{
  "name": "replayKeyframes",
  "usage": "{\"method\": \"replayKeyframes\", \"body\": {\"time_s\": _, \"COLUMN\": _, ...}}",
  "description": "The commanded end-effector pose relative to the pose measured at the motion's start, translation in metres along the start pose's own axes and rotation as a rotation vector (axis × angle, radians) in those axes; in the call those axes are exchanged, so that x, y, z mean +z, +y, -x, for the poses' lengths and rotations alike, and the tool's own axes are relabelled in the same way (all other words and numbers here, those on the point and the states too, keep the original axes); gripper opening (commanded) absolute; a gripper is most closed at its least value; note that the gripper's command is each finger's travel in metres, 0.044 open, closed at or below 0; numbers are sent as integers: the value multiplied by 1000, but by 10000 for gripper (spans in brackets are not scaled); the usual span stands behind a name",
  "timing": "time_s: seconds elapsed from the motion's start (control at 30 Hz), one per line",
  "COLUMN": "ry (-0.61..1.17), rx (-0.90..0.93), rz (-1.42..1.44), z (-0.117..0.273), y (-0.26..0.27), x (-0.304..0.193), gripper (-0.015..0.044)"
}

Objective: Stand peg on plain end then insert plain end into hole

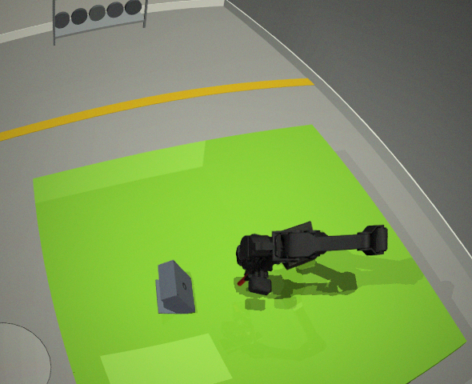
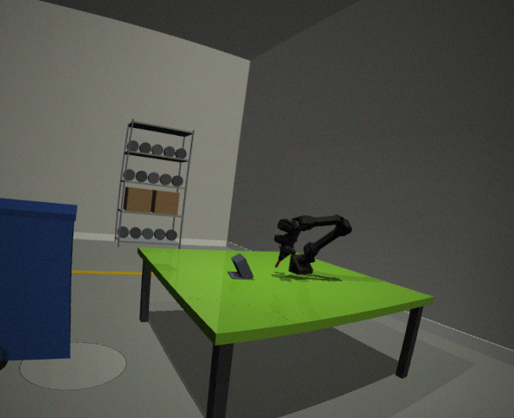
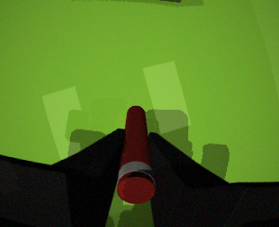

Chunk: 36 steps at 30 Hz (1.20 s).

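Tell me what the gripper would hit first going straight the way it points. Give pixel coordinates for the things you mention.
Probably the green table (image 1: 145,223) (image 2: 266,297) (image 3: 82,43), met by the far end of the peg (image 1: 242,282) (image 2: 277,264) (image 3: 136,137) in the gripper (image 3: 135,138); how far down is unclear.

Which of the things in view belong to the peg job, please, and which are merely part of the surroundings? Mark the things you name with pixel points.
Part of the job:
- red peg with a white band (image 1: 242,281) (image 2: 277,264) (image 3: 137,142), held in the gripper (image 3: 135,138)
- sloped panel with the hole (image 1: 178,285) (image 2: 242,266)
- green table (image 1: 145,214) (image 2: 266,306)

Surroundings:
- blue bin (image 2: 25,279)
- shelf rack (image 2: 186,179) with brown boxes (image 2: 165,203) and round grey items (image 2: 153,178)
- yellow floor line (image 1: 154,100) (image 2: 106,272)
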State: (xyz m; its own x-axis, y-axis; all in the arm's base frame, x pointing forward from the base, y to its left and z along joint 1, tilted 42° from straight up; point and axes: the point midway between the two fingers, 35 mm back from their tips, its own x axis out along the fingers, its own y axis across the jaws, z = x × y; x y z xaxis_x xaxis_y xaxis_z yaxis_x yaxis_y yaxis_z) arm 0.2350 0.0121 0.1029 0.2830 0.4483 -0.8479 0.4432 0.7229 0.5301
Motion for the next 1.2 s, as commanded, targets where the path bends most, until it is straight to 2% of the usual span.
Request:
{"method": "replayKeyframes", "body": {"time_s": 0.0, "ry": -36, "rx": -3, "rz": -5, "z": -1, "y": -1, "x": 2, "gripper": 0}}
{"method": "replayKeyframes", "body": {"time_s": 1.17, "ry": -296, "rx": 31, "rz": -74, "z": -11, "y": -5, "x": 26, "gripper": 0}}
